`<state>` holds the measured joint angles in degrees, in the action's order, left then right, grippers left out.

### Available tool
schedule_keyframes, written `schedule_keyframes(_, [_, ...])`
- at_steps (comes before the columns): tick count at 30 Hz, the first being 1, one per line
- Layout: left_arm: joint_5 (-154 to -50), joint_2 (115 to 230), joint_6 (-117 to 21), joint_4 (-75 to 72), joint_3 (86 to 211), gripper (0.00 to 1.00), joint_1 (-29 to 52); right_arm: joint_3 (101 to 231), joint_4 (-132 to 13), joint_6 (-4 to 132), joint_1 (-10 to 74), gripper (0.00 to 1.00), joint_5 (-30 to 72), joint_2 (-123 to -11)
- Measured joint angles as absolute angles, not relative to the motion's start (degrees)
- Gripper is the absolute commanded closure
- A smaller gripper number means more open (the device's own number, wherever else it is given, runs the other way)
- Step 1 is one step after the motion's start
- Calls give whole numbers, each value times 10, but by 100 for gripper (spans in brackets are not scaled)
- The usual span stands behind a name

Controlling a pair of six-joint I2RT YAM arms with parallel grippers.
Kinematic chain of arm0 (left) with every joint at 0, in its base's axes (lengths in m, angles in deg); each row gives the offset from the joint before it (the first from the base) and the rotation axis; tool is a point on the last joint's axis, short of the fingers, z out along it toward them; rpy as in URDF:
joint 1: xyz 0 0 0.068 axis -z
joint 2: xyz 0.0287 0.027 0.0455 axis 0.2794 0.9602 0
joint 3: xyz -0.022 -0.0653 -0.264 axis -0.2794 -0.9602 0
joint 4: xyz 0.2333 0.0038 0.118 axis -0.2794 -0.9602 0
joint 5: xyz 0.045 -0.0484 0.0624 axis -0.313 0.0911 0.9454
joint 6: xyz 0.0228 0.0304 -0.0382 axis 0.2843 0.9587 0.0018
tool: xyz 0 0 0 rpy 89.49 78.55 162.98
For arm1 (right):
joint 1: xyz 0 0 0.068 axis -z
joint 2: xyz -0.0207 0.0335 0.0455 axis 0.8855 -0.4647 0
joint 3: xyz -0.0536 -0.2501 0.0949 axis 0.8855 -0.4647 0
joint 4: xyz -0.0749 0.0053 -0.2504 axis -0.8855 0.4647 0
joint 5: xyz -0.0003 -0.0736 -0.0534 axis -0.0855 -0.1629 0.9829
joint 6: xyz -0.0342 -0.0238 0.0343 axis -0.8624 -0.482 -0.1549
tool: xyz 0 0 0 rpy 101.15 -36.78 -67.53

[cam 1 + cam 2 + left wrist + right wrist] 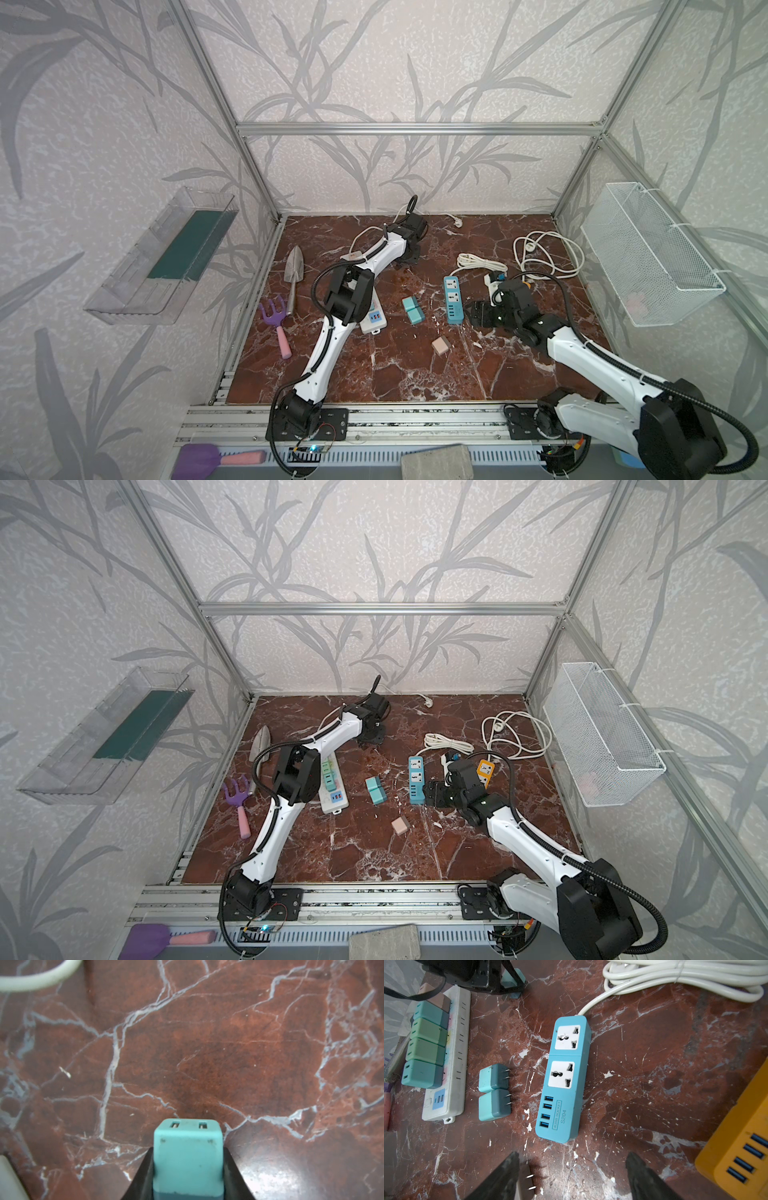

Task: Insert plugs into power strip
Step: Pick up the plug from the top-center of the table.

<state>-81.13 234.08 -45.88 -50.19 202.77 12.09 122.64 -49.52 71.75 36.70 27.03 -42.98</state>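
Observation:
My left gripper (188, 1149) is shut on a teal plug (188, 1165) whose two slots show in the left wrist view; in both top views it sits at the back (409, 254) (371, 733). The white power strip (455, 1053) (332, 789) carries several teal, green and pink plugs and is partly under my left arm. Two loose teal plugs (494, 1091) (412, 309) lie side by side between it and a blue power strip (566, 1076) (455, 299). My right gripper (572, 1176) (478, 316) hangs open near the blue strip. A pale pink plug (440, 345) (527, 1182) lies beside one finger.
An orange power strip (737, 1157) (485, 771) lies by my right wrist, with white cables (544, 253) and a coiled cord (478, 262) behind it. A trowel (295, 270) and purple hand rake (274, 320) lie left. A mesh basket (648, 253) hangs on the right wall.

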Motion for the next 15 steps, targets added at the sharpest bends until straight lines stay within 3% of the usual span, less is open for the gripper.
schedule_keyframes(4, [-835,2320,-455,-481,1993,92,121,1226,-495,718,367,22,270,-429])
schedule_keyframes(7, [-866,2248,-447,-425,1878,100,122,1226,-495,720,367,23,267,-425])
schedule_keyframes(9, [-886,2178,-440,-363,1776,100,125,1226,-495,722,367,24,266,-415])
schedule_keyframes(15, [-918,1919,-404,48,1394,100,169,1240,-469,723,367,28,259,-381])
